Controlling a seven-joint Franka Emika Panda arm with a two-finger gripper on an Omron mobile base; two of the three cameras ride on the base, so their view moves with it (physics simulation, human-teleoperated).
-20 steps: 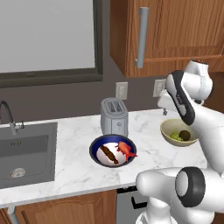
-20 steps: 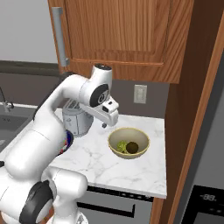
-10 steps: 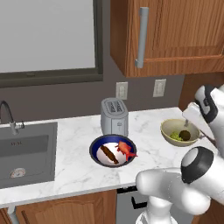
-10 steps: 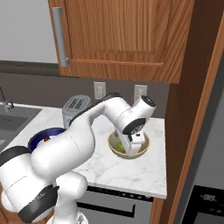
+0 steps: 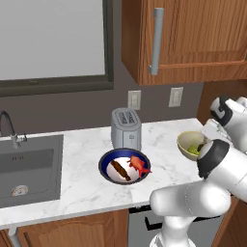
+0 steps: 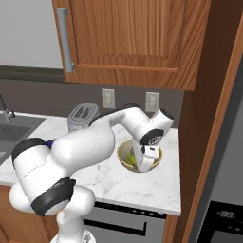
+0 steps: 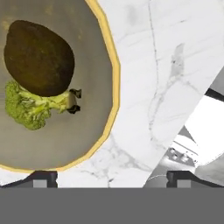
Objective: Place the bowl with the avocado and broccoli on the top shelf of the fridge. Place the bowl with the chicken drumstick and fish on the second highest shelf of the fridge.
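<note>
Gripper [image 7: 112,178] spread wide, empty | I hover over the bowl with the avocado and broccoli [image 7: 114,74], straddling its rim to grasp it

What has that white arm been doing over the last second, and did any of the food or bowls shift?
The arm swung from above the counter near the toaster over to the right and came down: its open gripper now hangs over the rim of the bowl with the avocado and broccoli, grasping nothing. That bowl, the dark blue bowl with the chicken drumstick and fish, and the toaster stayed put.
</note>
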